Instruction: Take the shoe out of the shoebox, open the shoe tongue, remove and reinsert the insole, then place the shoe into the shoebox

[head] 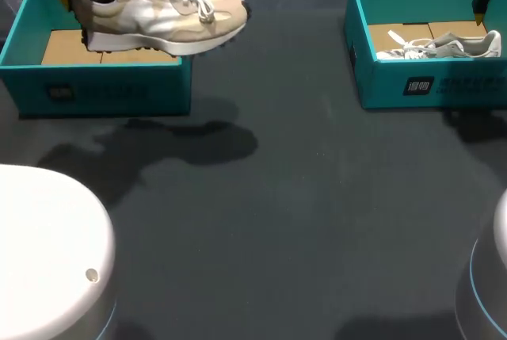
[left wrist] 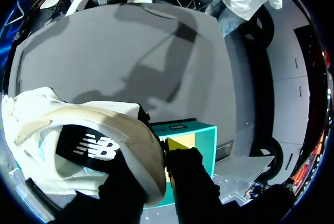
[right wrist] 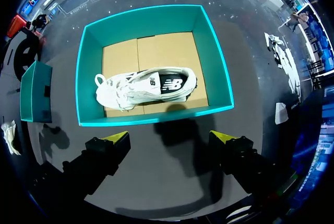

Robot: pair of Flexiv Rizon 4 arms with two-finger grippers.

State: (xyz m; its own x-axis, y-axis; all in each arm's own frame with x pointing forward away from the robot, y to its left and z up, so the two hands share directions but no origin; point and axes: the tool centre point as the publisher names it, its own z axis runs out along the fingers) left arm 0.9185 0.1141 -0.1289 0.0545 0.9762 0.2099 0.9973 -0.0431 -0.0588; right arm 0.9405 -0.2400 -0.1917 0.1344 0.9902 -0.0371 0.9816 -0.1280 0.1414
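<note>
One beige-white sneaker (head: 162,11), white laces, toe at 3 o'clock, off the surface (head: 301,197) over teal shoebox (head: 103,86); left fingers (left wrist: 190,177) clamped on heel; right fingers (right wrist: 112,148) spread wide, empty.

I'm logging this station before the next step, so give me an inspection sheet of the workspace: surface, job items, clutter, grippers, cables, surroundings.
Surface: dark table, with shadows of the arm and shoe on it.
Job's things: beige shoe held in the air over the left shoebox, its toe past the box's wall; white shoe sitting upright in the right shoebox.
Clutter: nothing seen.
Grippers: left gripper shut on the beige shoe's heel; right gripper open, hovering by the right shoebox, holding nothing.
Cables: nothing seen.
Surroundings: nothing seen reaching over the table.
</note>
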